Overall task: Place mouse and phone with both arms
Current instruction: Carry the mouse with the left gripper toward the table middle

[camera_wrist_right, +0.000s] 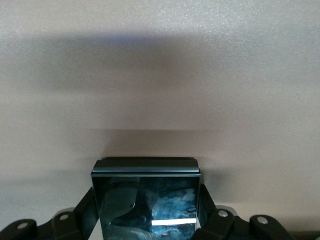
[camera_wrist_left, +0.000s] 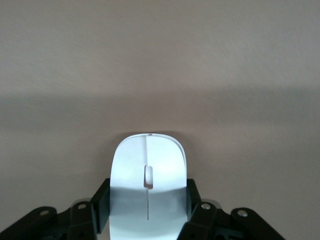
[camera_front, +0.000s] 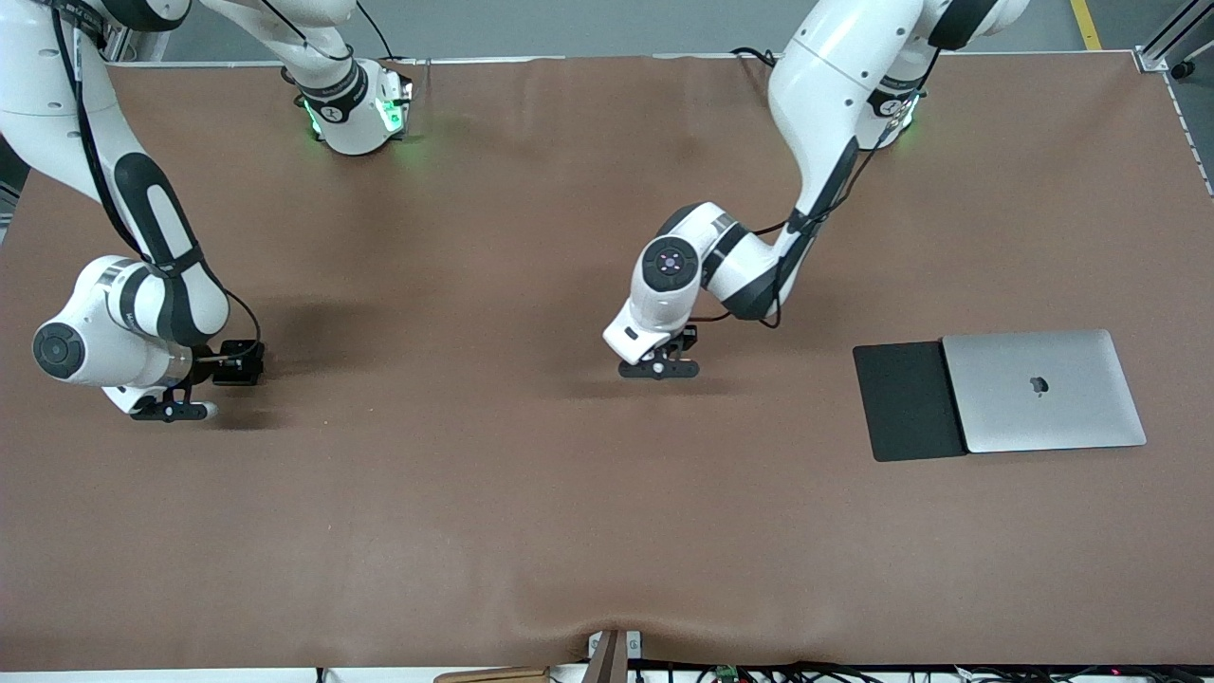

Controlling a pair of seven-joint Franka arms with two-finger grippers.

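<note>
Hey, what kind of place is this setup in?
Probably a robotics lab test bench, staged like a desk: two white arms bolted along a brown-covered table, a closed silver laptop beside a black mouse pad, and aluminium framing at the table's corner.

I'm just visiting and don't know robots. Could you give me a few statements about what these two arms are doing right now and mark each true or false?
1. The left gripper is closed on the white mouse. True.
2. The right gripper is open and holds nothing. False: it is closed on the black phone.
3. A closed silver laptop lies on the table, toward the left arm's end. True.
4. The black mouse pad lies on top of the laptop. False: it lies flat on the brown table beside the laptop, with the laptop's edge at or over it.
</note>
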